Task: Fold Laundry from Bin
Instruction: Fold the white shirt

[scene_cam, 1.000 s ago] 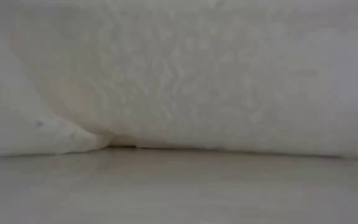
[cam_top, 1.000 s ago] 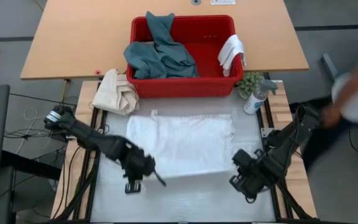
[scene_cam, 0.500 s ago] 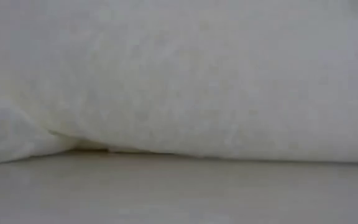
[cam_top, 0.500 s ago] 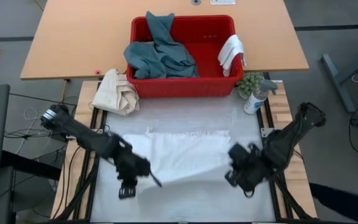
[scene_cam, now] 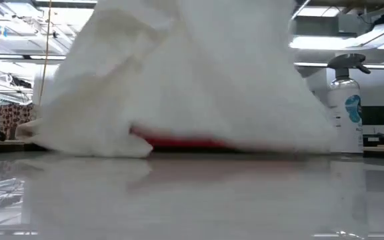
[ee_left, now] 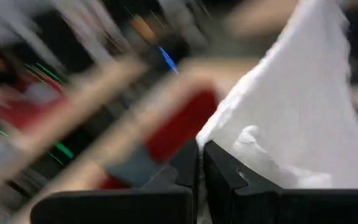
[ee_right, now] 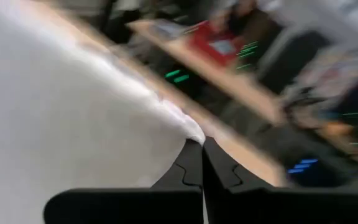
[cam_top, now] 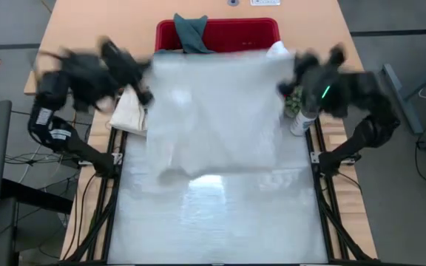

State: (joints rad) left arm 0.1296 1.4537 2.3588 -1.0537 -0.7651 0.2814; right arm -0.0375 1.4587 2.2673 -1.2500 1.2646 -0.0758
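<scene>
Claws clamped on white towel corners, left claw upper left, right claw upper right, cloth stretched above desk before red bin: spreading step, lowering flat judged next.

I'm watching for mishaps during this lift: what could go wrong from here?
The towel hangs from both shut pincers, left and right, each holding only a corner, so one could slip free. Its right edge swings near the spray bottle, which it might topple. It could also drape over the bin.
</scene>
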